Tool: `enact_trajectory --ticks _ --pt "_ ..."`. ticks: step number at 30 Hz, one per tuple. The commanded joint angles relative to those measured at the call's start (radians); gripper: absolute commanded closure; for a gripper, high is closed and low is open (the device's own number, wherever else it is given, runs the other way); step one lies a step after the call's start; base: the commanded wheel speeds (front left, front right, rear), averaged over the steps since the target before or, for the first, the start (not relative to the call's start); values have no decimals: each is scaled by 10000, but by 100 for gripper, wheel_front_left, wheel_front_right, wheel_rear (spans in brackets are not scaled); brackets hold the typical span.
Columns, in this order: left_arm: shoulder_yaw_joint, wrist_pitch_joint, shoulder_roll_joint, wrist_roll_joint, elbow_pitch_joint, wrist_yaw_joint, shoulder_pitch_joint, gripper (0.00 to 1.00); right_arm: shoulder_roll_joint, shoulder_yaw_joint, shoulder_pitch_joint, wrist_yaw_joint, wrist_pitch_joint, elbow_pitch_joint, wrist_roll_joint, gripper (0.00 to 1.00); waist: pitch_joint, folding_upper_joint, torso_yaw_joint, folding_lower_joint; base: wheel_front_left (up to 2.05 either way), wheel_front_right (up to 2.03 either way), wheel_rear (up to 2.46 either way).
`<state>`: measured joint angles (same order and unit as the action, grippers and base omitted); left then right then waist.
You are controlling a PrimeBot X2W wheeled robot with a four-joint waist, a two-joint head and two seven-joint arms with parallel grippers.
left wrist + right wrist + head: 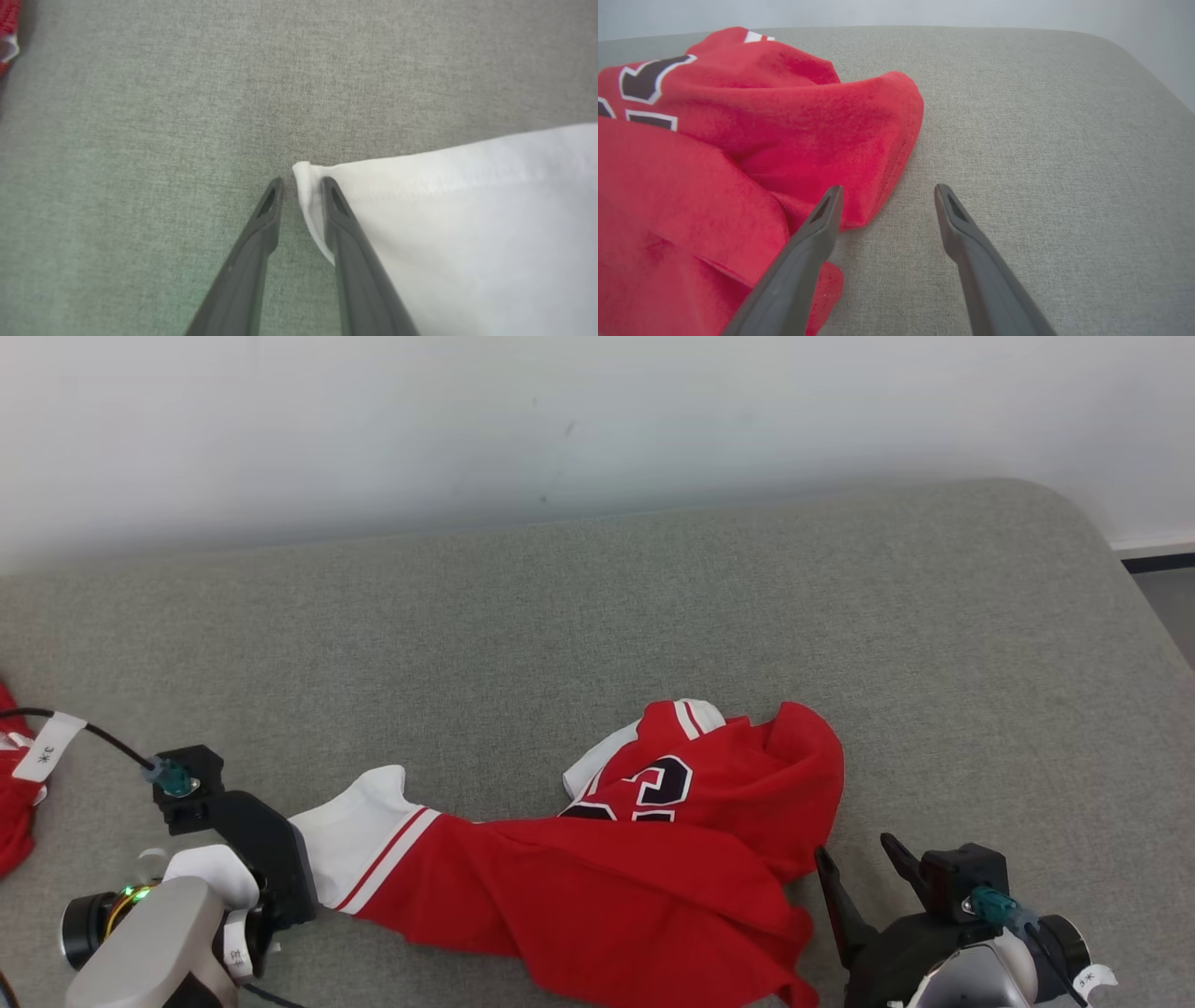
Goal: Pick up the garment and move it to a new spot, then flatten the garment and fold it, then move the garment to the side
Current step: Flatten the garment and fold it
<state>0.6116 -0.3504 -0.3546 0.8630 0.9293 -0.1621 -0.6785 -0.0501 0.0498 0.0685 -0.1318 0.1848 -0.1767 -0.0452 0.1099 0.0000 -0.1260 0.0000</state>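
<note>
The garment [607, 887], a red jersey with white sleeves and a dark number, lies crumpled on the grey table [653, 616] near its front edge. My left gripper [301, 186] has its two fingers narrowed around the corner of the white sleeve [467, 224], with a small gap showing on the left side. In the head view the left gripper [266, 887] sits at the sleeve's left end. My right gripper [854, 849] stands open just right of the red bulk. In the right wrist view its left finger overlaps the red hem [878, 177], and the right gripper [887, 189] holds nothing.
Another piece of red cloth [14, 812] lies at the table's far left edge, also seen as red cloth [7, 28] in the left wrist view. A white wall [560, 429] runs behind the table. The table's rounded right edge drops to the floor [1167, 597].
</note>
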Motion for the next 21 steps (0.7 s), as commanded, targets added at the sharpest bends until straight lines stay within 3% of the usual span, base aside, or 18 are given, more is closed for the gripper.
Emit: enact_trajectory --ticks 1,2,6,14,21 --pt "158 29 68 -118 3 85 45 76 -3 65 122 22 45 52 20 0 89 0 30 0 0 0 0" --pt "184 104 71 -148 -23 115 9 100 -3 101 103 22 79 60 -10 0 128 0 43 0 0 0 0" --pt "237 746 287 -348 -252 20 -108 100 -20 160 -127 22 574 302 -48 0 278 0 218 0 0 0 0" --pt "275 1761 882 -248 -471 105 497 100 -845 372 -1498 22 2552 1969 -543 0 180 0 584 0 0 0 0" --pt "283 2040 977 -216 -409 166 656 100 -682 245 -1818 22 3015 2388 -398 0 76 0 543 0 0 0 0"
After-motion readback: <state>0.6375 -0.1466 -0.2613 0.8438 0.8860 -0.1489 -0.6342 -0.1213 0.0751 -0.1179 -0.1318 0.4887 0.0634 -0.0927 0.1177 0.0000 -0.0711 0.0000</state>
